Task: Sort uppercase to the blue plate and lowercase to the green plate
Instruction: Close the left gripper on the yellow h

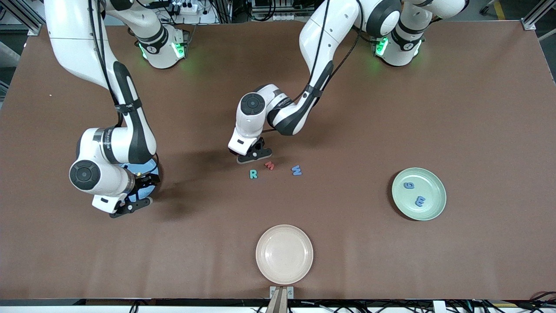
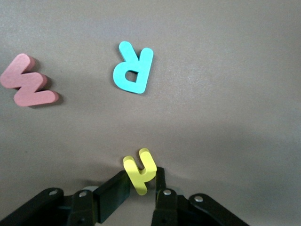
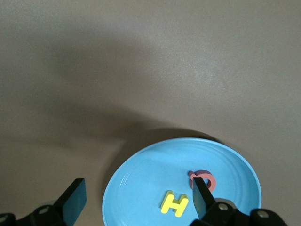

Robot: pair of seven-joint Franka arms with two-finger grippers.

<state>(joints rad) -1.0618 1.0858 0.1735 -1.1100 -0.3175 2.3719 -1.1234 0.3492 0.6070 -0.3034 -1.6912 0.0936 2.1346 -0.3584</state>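
Halfway sorted, yellow hooked letter (image 2: 140, 171) pinched in my left gripper (image 2: 141, 188).
Blue plate (image 3: 141, 188) holds two, green plate (image 1: 434, 208) two; R (image 1: 253, 174), red m (image 1: 269, 165), W (image 1: 296, 170) wait; my right gripper (image 3: 136, 202) hovers open over blue.

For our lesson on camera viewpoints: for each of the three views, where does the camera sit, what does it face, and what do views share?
Front view: high across the table, facing both arms' bases; shows both arms, the green plate and the cream plate.
Left wrist view: on the left arm's wrist, looking down; the left gripper is shut on the yellow hooked letter.
Right wrist view: on the right wrist, over the blue plate; the right gripper is open.
Shared: front and left wrist views both show the teal R and red m.
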